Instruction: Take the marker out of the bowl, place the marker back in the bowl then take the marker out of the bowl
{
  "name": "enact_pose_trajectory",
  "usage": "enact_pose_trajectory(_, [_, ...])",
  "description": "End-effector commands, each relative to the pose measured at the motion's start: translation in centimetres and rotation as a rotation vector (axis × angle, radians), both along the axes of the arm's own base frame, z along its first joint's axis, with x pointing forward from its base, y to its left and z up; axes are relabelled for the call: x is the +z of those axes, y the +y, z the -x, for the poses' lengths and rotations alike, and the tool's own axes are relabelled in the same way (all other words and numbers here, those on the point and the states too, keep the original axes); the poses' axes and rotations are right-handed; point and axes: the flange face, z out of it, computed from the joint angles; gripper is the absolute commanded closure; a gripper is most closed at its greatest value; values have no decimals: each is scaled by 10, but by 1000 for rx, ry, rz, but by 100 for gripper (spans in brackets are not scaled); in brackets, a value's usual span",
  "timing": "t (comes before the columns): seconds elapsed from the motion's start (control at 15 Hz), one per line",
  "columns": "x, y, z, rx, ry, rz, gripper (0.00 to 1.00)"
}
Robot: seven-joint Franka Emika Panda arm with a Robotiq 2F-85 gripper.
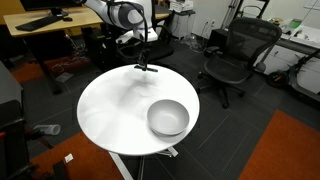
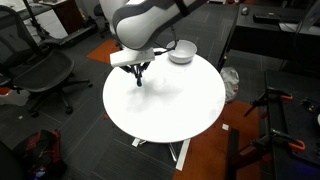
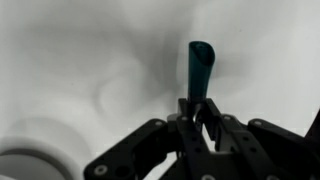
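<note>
We find the black two-finger gripper (image 3: pixel 200 112) clamped on the thin dark-and-teal marker (image 3: pixel 200 62), well apart from the matte round white bowl (image 1: pixel 165 128) — a take-out step, we judge — next, a carry back over its rim.

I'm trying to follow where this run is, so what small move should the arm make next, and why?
Probably ease the claw across to the bowl and open it, laying the marker inside. The marker is clamped in the claw, out of the bowl and well away from it, and in both exterior views it hangs close over bare tabletop.
</note>
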Motion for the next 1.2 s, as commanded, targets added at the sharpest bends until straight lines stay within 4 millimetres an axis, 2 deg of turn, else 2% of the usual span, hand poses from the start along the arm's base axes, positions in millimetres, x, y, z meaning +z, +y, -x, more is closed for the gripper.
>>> enact_pose_trajectory(0.0, [32,-28,25,7,22,-24,95])
enact_pose_trajectory(0.27, [52,-67,45,-2,35,-22,95])
enact_pose_trajectory(0.47, [59,-100,61,-3,40,-20,95])
enact_pose_trajectory(0.8, [59,-150,85,-27,48,-13,95])
enact_pose_trajectory(1.13, [55,-191,103,-90,43,5,95])
